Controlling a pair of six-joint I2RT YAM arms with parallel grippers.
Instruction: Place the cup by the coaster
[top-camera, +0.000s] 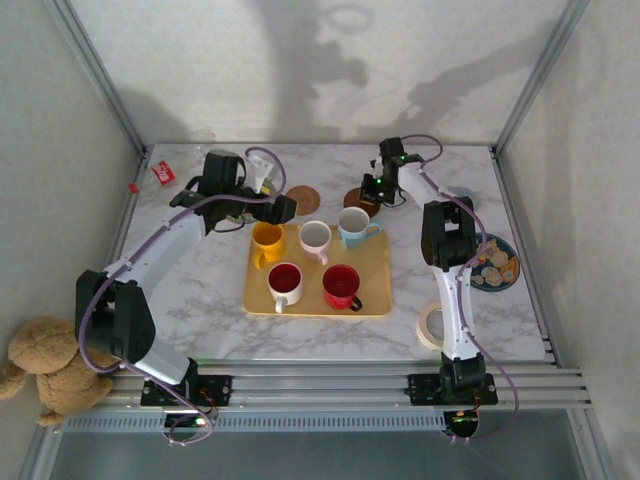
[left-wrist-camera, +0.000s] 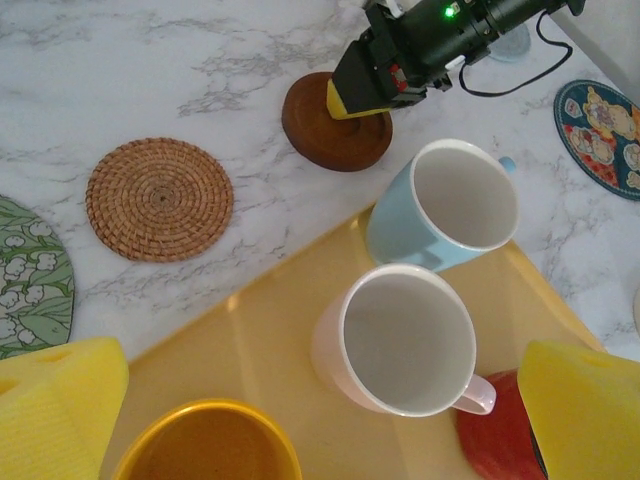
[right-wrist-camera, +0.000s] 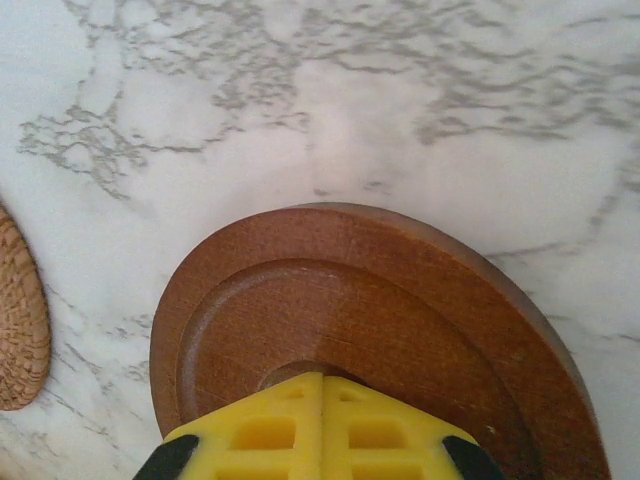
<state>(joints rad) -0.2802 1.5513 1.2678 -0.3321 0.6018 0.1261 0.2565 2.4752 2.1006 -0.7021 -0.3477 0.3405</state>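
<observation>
While the left gripper (left-wrist-camera: 325, 410) hangs wide open over the tray (left-wrist-camera: 260, 340), the pink cup (left-wrist-camera: 405, 340) sits lower centre between its pads; the right gripper (right-wrist-camera: 320, 420), closed, touches the wood coaster (right-wrist-camera: 400, 300).

Legible text: none | red packet (top-camera: 162, 173), far-left corner of desk (top-camera: 210, 300): white print too small to read | blue plate (left-wrist-camera: 603, 135): printed figures, lettering cannot be told

Dead centre on the marble table (top-camera: 210, 290) sits a yellow tray (top-camera: 372, 270). Far-left corner, a red packet (top-camera: 163, 173). Right edge, a blue plate (top-camera: 497, 265) with printed figures, a tape roll (top-camera: 431, 325) nearer. A teddy bear (top-camera: 45, 365) slumps off the near-left corner.
</observation>
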